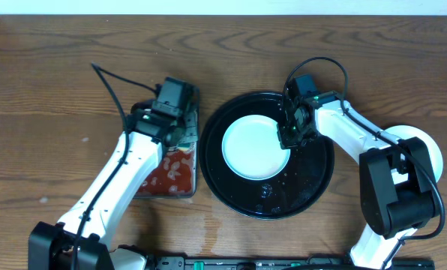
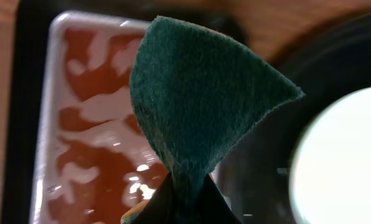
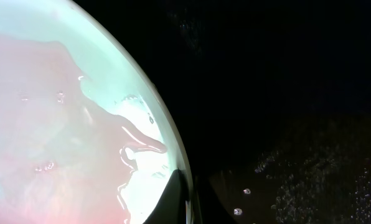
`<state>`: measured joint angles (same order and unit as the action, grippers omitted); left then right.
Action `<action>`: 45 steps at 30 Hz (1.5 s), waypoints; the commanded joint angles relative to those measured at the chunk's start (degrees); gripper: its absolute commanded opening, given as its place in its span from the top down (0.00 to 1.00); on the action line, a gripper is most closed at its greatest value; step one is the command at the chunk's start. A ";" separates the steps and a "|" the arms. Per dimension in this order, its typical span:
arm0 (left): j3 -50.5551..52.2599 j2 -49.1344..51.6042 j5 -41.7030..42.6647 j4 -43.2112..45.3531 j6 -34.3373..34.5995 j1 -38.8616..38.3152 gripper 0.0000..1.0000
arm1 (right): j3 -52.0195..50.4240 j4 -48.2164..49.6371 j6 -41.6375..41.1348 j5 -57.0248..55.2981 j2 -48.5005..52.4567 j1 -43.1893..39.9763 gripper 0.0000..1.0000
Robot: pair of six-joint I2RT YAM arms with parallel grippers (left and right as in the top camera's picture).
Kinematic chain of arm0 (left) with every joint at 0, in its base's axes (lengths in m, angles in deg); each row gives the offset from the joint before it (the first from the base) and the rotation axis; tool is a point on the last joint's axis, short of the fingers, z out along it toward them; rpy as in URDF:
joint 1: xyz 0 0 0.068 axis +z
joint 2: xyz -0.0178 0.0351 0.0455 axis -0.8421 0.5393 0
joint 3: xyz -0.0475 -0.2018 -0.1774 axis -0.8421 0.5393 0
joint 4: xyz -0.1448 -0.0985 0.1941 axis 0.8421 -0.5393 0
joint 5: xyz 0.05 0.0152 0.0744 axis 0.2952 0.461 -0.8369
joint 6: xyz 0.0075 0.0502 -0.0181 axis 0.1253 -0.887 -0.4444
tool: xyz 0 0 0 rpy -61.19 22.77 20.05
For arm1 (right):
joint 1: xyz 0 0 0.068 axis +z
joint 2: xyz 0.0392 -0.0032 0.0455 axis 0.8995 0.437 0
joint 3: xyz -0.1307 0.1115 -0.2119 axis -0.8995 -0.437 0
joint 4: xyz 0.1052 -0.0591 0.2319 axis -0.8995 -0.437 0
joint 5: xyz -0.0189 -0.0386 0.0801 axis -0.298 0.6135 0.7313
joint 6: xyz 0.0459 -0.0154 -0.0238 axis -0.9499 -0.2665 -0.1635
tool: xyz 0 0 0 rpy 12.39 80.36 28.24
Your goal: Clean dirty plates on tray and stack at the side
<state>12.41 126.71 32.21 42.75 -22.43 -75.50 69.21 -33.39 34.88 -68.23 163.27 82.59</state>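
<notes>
steadying one plate for a scrub

pinching the right rim of the plate [image 1: 251, 147] with the right gripper [image 1: 289, 139], tips pressed together on the edge as far as the wrist view shows. leaves the plate lying flat, left of centre on the black tray [image 1: 313, 191], with no other plate on it. shows a thin pink watery film over much of the plate's face up close, so not clean yet.

gripping a green sponge [image 2: 198, 99] in the left gripper [image 1: 180, 127], clamped tight on the lower corner, with the rest fanning up free. hangs over the sauce tray [image 1: 175, 176], just beside the black tray, apart from the plate. cannot tell whether the sponge touches anything below.

reads as the wiping step for this plate, braced but not touched by the sponge. calls next for lowering the sponge to the sauce tray and letting go.

shows a pale disc [image 1: 432, 150] off the tray by the right arm, mostly hidden. looks like the stack at the side, where this plate probably goes once wiped.
</notes>
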 commanded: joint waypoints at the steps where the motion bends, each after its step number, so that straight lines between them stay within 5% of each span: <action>1: 2.51 1.44 -1.27 0.09 -2.03 3.37 0.92 | -1.55 -1.09 1.27 -7.63 1.38 -0.07 0.99; 17: 7.74 7.06 5.88 6.19 -9.90 9.33 0.91 | -1.55 -1.11 1.25 -7.61 1.38 -0.07 0.99; 19: 7.74 7.69 5.88 5.90 -9.90 9.33 0.68 | -1.55 -1.11 1.25 -7.63 1.38 -0.07 0.99; 21: 7.74 7.89 5.88 5.55 -9.90 9.33 0.55 | -1.55 -1.09 1.25 -7.61 1.38 -0.07 0.99; 28: 7.74 7.89 5.90 3.72 -9.86 9.33 0.45 | -1.55 -1.05 -0.50 -7.15 1.38 -0.07 0.99; 31: 7.74 7.89 5.88 2.21 -9.86 9.33 0.26 | -1.55 -0.87 -0.46 -4.39 1.38 -0.07 0.99; 45: 7.74 7.89 5.88 -0.94 -9.88 9.33 0.22 | -1.51 1.05 4.31 14.75 0.68 -0.70 0.99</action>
<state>19.99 134.38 38.35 42.20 -31.78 -66.38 68.35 -32.25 37.29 -59.00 163.42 81.96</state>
